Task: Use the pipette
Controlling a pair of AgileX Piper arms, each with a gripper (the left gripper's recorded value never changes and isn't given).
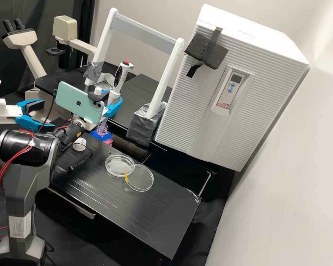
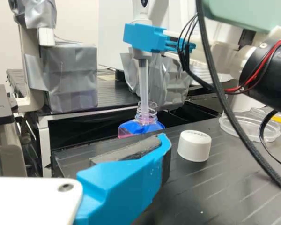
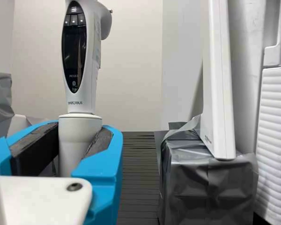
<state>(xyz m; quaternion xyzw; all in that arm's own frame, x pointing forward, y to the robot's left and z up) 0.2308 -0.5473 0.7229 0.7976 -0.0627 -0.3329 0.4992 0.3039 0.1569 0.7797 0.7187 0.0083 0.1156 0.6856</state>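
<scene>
My right gripper (image 1: 113, 100) is shut on the white pipette (image 1: 121, 75), which stands upright with its red button on top. In the right wrist view the pipette body (image 3: 79, 61) sits between my blue fingers (image 3: 100, 159). The left wrist view has the pipette's clear tip (image 2: 144, 89) reaching down into the neck of an open bottle of pink liquid (image 2: 141, 127). That bottle (image 1: 104, 135) stands at the black tray's far left edge, its white cap (image 1: 78, 144) lying beside it. My left gripper (image 1: 43, 114) is open to the left of the bottle, holding nothing.
Two clear petri dishes (image 1: 119, 164) (image 1: 140, 177) lie mid-tray with a short yellow piece (image 1: 126, 177) between them. A white frame with taped feet (image 1: 143, 123) stands behind, a large white ribbed unit (image 1: 225, 92) at right, microscopes (image 1: 22, 40) at back left.
</scene>
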